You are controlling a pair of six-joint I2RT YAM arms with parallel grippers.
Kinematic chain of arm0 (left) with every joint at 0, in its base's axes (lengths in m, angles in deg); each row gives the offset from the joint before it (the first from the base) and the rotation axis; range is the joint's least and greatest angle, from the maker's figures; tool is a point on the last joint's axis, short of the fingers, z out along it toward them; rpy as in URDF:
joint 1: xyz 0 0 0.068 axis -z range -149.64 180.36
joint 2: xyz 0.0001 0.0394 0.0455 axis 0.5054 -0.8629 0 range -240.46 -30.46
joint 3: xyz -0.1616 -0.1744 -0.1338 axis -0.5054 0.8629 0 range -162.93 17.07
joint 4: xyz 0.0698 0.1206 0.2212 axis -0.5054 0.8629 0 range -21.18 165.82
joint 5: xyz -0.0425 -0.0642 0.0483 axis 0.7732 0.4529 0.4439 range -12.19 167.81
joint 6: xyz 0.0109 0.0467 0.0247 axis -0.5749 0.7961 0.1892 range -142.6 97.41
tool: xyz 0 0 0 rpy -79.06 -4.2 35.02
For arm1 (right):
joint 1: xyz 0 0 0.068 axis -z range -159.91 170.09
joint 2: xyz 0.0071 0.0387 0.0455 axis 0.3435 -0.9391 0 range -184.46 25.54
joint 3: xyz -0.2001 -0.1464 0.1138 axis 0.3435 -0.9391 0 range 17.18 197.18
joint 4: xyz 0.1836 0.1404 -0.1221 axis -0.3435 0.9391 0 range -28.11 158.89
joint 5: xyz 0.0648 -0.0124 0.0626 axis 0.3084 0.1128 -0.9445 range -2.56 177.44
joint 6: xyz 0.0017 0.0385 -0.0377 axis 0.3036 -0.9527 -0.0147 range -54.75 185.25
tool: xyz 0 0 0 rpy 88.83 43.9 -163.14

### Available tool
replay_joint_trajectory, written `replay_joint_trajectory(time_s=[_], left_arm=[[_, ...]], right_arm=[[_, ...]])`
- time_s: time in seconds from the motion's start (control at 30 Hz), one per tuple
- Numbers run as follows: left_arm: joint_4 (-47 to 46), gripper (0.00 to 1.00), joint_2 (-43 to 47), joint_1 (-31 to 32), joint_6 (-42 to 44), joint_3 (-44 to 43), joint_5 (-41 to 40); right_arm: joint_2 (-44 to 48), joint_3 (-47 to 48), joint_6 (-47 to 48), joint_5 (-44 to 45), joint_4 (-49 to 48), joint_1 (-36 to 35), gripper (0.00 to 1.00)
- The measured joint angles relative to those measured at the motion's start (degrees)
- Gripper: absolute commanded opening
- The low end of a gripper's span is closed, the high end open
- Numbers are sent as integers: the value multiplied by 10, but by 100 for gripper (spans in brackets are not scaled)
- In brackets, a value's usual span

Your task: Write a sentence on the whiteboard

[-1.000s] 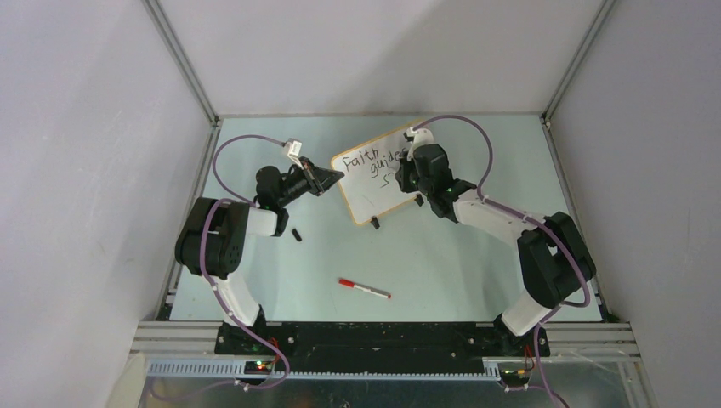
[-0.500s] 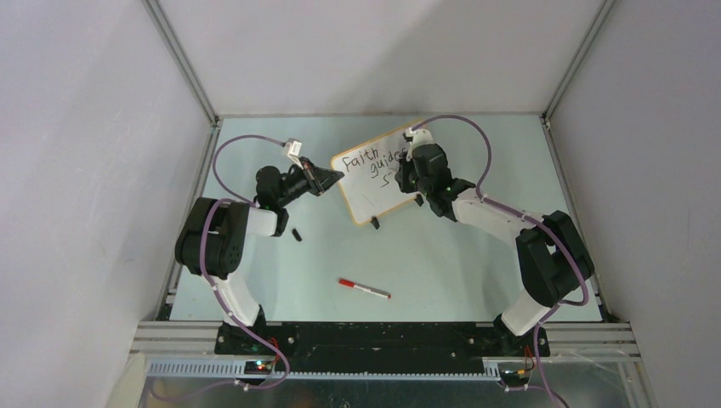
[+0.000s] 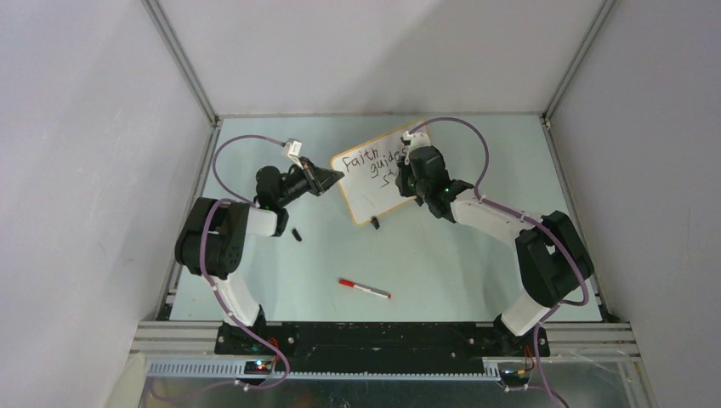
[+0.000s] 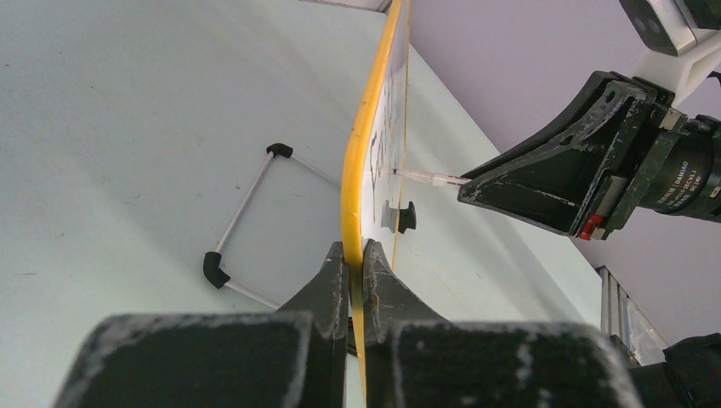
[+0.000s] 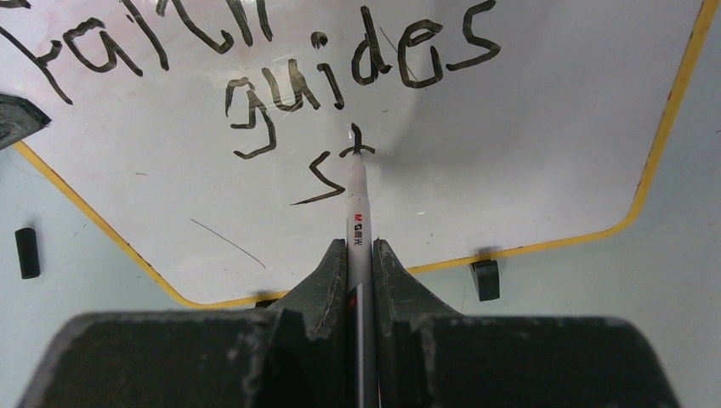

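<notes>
A red pen (image 3: 364, 289) and, farther in, a black cap (image 3: 297, 235) are noted lying on the table (image 3: 442, 255). Beyond them, the whiteboard (image 3: 367, 197) is found standing at the table's far middle, its yellow frame pinched by the closed left gripper (image 4: 356, 259). A marker (image 5: 357, 200) is clamped in the right gripper (image 5: 360, 255), and its tip is pressed to the board at the "t" of "st", under "faith guides" of the sentence (image 5: 327, 85).

The right pincer (image 5: 360, 252) clamps a marker (image 5: 356, 200), its tip touching the whiteboard (image 5: 527, 136) at the "t" beneath "guides".
</notes>
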Motion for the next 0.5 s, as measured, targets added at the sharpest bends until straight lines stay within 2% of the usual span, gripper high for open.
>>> replay_joint_trajectory(time_s=[0.5], left_arm=[[0,0,1,0,0,0,0]], right_arm=[[0,0,0,7,10,-2,0]])
